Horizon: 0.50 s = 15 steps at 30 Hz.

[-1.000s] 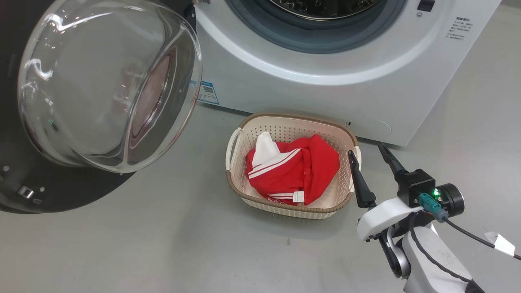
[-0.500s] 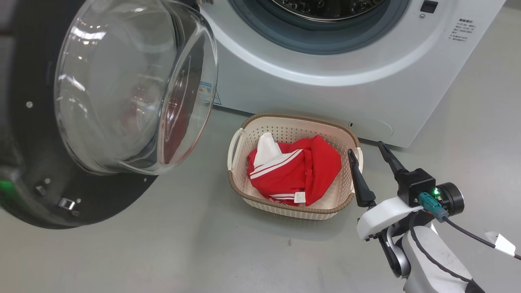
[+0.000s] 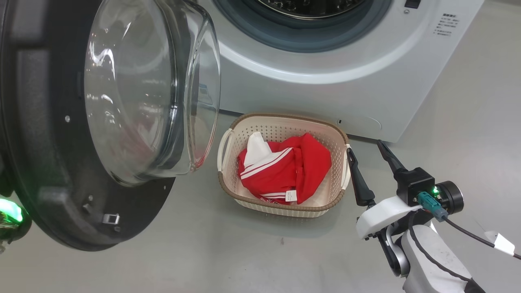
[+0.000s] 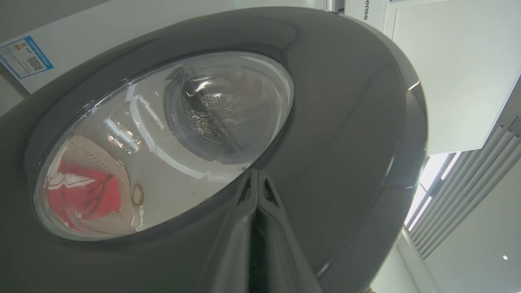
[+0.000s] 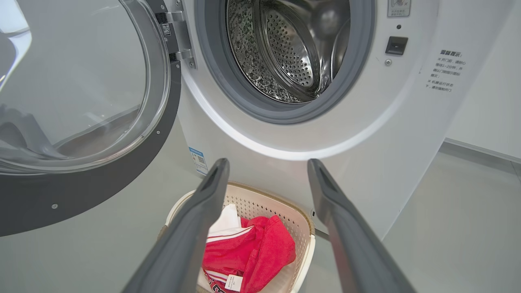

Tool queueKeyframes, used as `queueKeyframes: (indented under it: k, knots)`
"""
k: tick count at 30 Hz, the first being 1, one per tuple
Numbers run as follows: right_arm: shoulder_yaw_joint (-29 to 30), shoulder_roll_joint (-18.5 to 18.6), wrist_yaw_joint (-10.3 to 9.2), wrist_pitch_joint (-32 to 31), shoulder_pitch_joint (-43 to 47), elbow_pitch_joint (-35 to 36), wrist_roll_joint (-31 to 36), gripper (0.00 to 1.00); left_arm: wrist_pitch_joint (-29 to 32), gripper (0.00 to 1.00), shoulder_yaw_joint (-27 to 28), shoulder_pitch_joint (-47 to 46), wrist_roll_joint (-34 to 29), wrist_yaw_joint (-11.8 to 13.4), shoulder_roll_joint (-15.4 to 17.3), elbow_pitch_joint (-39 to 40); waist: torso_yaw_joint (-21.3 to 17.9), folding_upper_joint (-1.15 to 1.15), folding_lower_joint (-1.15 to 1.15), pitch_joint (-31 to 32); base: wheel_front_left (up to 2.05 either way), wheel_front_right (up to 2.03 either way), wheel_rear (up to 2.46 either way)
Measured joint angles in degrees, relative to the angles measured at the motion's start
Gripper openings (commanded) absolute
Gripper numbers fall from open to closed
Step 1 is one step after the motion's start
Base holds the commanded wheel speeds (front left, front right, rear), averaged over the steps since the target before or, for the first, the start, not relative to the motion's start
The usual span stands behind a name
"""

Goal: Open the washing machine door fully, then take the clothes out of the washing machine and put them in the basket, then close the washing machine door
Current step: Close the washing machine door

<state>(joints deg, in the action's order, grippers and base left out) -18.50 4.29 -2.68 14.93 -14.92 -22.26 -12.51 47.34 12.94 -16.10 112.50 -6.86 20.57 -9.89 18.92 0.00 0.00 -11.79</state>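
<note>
The washing machine [image 3: 309, 91] stands at the top with its steel drum [image 5: 289, 44] showing no clothes. The washing machine door [image 3: 49, 162], a black ring around a glass bowl, stands part-way open at the left. My left gripper [image 4: 256, 174] is shut, its tips against the door's [image 4: 346, 101] glossy outer ring. The red clothes [image 3: 285, 169] lie in the cream basket [image 3: 285, 118] on the floor before the machine. My right gripper [image 3: 364, 147] hangs open and holds nothing just right of the basket. In the right wrist view it [image 5: 268, 162] points over the basket [image 5: 299, 228] and clothes [image 5: 252, 252].
Grey floor [image 3: 203, 252] spreads in front of the basket and to the machine's right. My left wrist's green light [image 3: 9, 211] glows behind the door's lower left edge. A cable [image 3: 468, 234] trails from my right wrist.
The door has swung in from the far left toward the machine's opening, its glass bowl now turned more edge-on. The head view has shifted slightly. My right gripper has stayed still.
</note>
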Motion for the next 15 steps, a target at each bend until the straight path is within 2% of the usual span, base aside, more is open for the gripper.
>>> queueKeyframes:
  k: [15]
  knots:
    - [0.15, -0.27, -0.43, 0.0, -1.25, 1.09, 0.04, 1.0, 7.89, 0.0, -2.75, 2.25, 2.22, -0.01, -3.63, 11.84, -4.59, 0.0, 0.0, -1.13, 0.0, 0.0, 0.0]
